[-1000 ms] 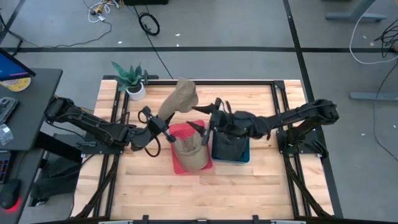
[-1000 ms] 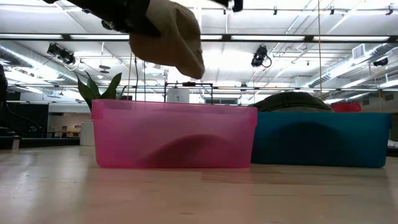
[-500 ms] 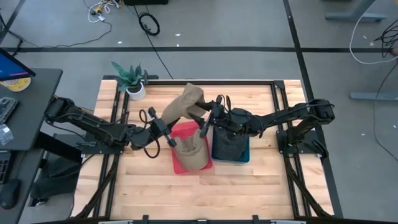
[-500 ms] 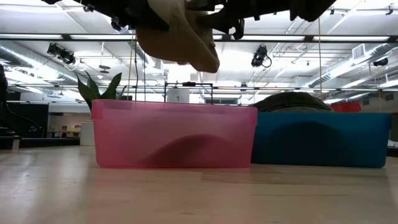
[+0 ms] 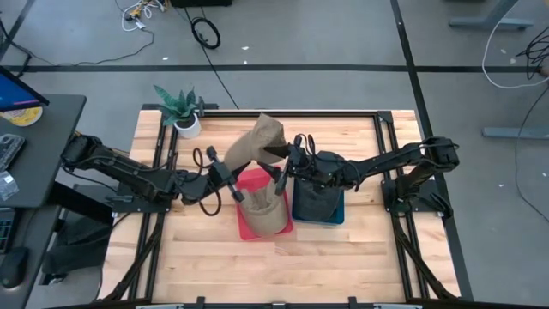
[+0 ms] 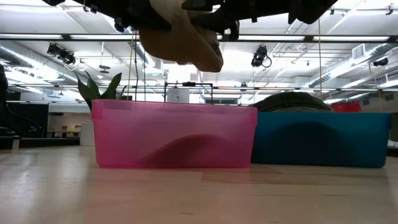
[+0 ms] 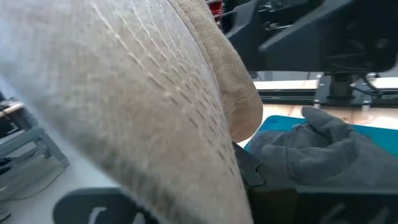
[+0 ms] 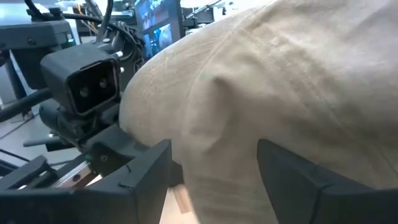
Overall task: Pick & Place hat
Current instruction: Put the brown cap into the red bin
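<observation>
Left gripper (image 5: 225,171) clamps the tan hat (image 5: 256,142) aloft, upper centre of frame above the pink bin (image 5: 249,225), so my right gripper (image 5: 283,156), fingers spread around it, can take over.

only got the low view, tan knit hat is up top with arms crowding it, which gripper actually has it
Observer: The high view shows the left gripper holding the tan knit hat by its lower end.
Operator: and the right one
Observer: The right gripper is at the hat. Its fingers are spread either side of the fabric, not closed.
Operator: pink bin empty?
Observer: No, the pink plastic bin has another tan hat in it.
</observation>
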